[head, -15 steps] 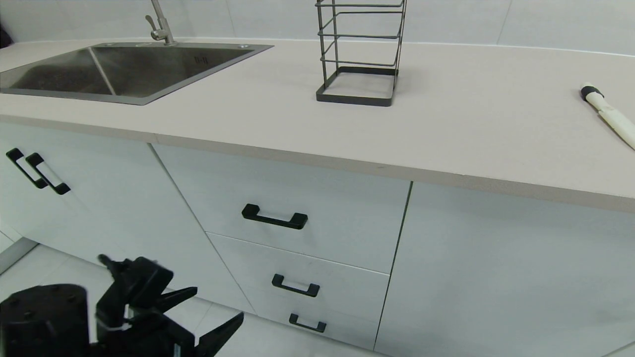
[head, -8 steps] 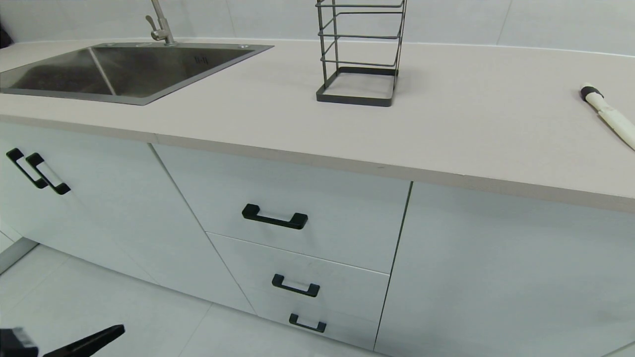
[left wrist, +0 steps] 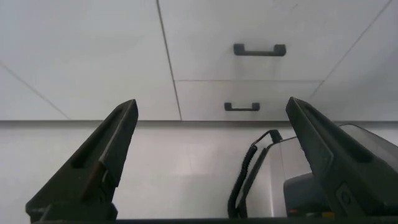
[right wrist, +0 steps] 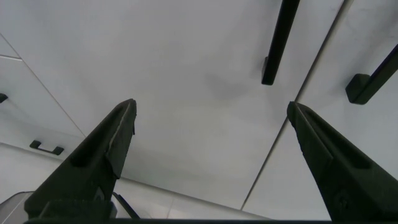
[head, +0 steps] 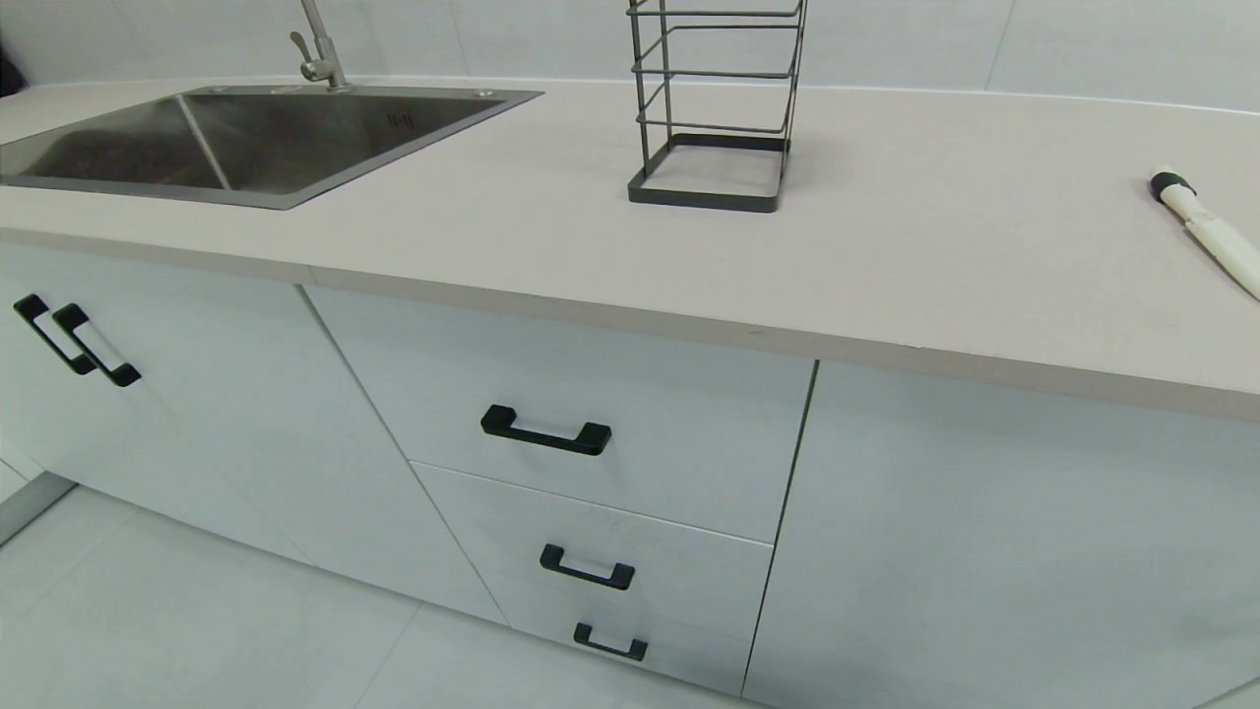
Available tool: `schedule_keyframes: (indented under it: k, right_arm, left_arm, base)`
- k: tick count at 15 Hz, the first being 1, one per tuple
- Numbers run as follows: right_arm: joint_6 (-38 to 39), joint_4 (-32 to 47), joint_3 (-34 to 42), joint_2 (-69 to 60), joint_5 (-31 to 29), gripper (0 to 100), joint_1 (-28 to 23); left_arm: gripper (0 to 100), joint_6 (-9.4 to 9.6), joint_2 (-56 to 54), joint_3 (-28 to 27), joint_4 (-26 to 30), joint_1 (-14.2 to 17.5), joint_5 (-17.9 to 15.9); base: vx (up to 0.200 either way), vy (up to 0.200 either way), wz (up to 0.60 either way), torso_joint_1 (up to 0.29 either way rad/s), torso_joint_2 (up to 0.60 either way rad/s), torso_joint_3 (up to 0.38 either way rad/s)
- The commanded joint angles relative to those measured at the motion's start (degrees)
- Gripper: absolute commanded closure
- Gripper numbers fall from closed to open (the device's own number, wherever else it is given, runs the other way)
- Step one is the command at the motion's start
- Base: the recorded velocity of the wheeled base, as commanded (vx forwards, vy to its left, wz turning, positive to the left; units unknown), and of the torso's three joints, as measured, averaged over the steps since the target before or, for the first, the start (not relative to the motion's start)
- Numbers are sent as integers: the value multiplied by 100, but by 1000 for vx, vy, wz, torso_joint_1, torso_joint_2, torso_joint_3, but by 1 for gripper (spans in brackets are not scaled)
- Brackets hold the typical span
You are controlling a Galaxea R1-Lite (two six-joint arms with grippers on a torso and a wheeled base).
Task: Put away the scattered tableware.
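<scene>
Below the rack's (head: 704, 198) level, the left gripper (left wrist: 210, 104) pointed at the drawers (left wrist: 259, 50), fingers wide apart, empty. The right gripper (right wrist: 210, 104) faced a cabinet door (right wrist: 186, 74), equally spread, empty. The utensil (head: 1206, 231) lay on the counter well right of the rack.

Light is bright, even and diffuse. A faint soft shadow lies beside the wire rack (head: 711, 187) on the tabletop (head: 935, 246). The sink (head: 246, 138) shows a dull sheen. Straight lines bow at the head view's edges.
</scene>
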Motion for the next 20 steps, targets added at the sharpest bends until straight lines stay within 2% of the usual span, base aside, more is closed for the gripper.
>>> schedule_keyframes:
  k: [1,3,5,8,9,11,13,16,20]
  right_arm:
    - [4,-1,0,7,0,0,0]
    - [21,-1,0,7,0,0,0]
    - [21,-1,0,7,0,0,0]
    - [21,-1,0,7,0,0,0]
    - [21,-1,0,7,-9,0,0]
    - [13,-1,0,7,0,0,0]
    - [13,-1,0,7,0,0,0]
    - [13,-1,0,7,0,0,0]
    - [4,-1,0,7,0,0,0]
  left_arm:
    - [0,1,-614,-28,23,133,-3]
    - [0,45,-729,-19,14,388,-3]
    - [0,133,-1159,-11,5,652,-30]
    - [0,107,-1159,7,137,652,58]
    - [0,89,-1159,7,146,652,208]
    - [0,133,-1159,7,155,652,304]
    - [0,54,-1159,7,155,652,304]
    - [0,-236,-1159,7,155,652,304]
    - [0,-245,-1159,7,163,652,340]
  base:
    - [0,0,0,0,0,0]
    - [0,0,0,0,0,0]
    - [0,0,-600,5,2,5]
    - [0,0,-600,2,-1,-1]
    - [0,0,-600,2,2,2]
    - [0,0,0,0,0,0]
    - [0,0,0,0,0,0]
    - [0,0,0,0,0,0]
    - [0,0,0,0,0,0]
